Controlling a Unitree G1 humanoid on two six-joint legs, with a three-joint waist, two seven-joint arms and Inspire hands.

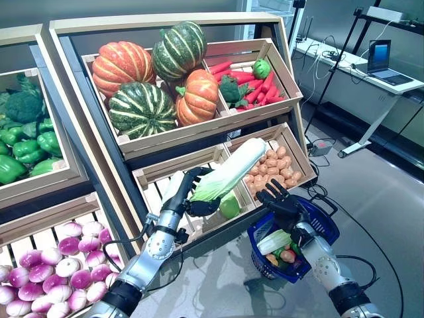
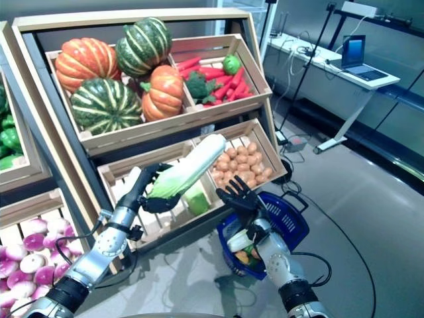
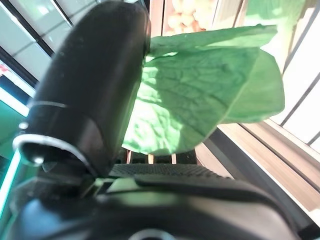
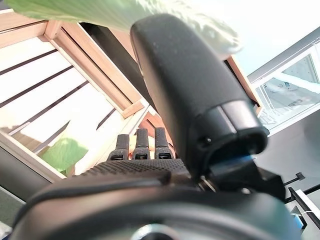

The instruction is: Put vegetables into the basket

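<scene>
The blue basket (image 1: 324,228) sat on the floor at about five o'clock in the head views, already holding a pale leafy vegetable (image 1: 273,241) and some small red and orange pieces (image 1: 287,255). The right hand (image 1: 283,200) hovered over the basket's far rim with fingers spread wide and holding nothing. The left hand (image 1: 193,193) was curled round the leafy end of a long napa cabbage (image 1: 232,169), which was held tilted up toward two o'clock above the lower crates, outside the basket. Below it, a slatted crate (image 1: 156,177) held one green vegetable (image 1: 229,207); the crate at its three o'clock (image 1: 299,159) was full of potatoes (image 1: 273,167). The upper crates held pumpkins (image 1: 152,79) and, beside them, carrots (image 1: 255,83). At nine o'clock were green peppers (image 1: 26,149), at seven o'clock purple-white turnips (image 1: 56,265). No writing was legible.
</scene>
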